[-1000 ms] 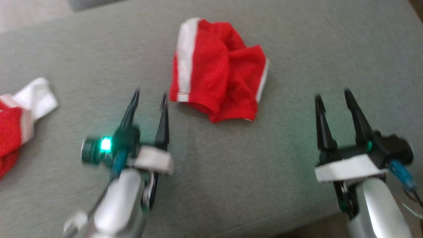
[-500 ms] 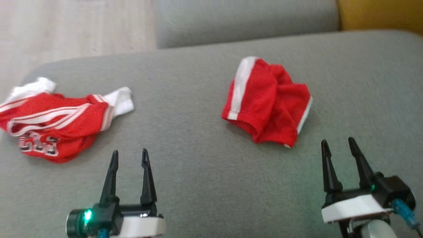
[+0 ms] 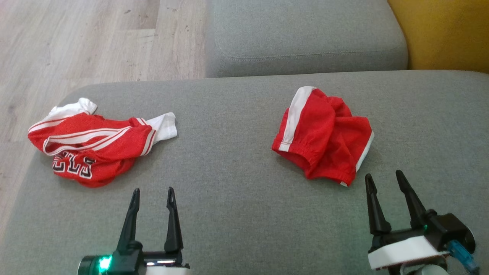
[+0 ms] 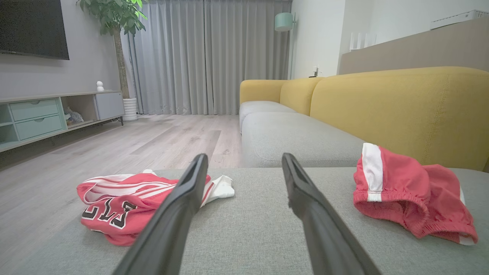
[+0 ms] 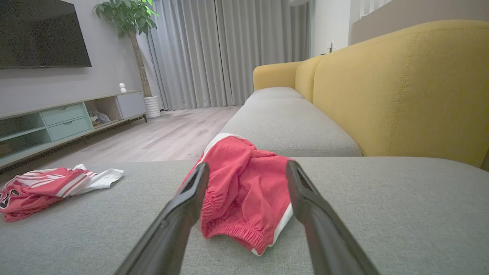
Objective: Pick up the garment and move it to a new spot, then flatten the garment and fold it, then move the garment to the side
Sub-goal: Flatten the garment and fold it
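You have both arms low at the near edge of the grey cushion (image 3: 237, 214), wrists level and fingers pointing straight away from the robot's body across the seat. Your left gripper (image 3: 153, 190) has its two dark fingers spread wide with nothing between them; in its wrist view the left gripper (image 4: 243, 156) sits close above the fabric and frames bare cushion. Your right gripper (image 3: 383, 174) is equally wide apart and empty, angled slightly to the left.

Two garments lie on the cushion, and the pictures do not tell which one you are meant to take. The red shorts (image 3: 323, 137), with a white side stripe, lie bunched on the right half, just ahead and slightly left of your right fingertips, with a small gap to the near hem. In the right wrist view your right gripper (image 5: 247, 164) frames the red shorts (image 5: 240, 191) between its fingers, beyond the tips. The red jersey (image 3: 95, 147), with white trim and black lettering, lies crumpled at the cushion's left edge, ahead and to the left of your left gripper and well apart from the shorts. The left wrist view has the red jersey (image 4: 126, 206) partly behind its left finger and the red shorts (image 4: 408, 191) off to the right, before the yellow backrest (image 4: 401, 110)
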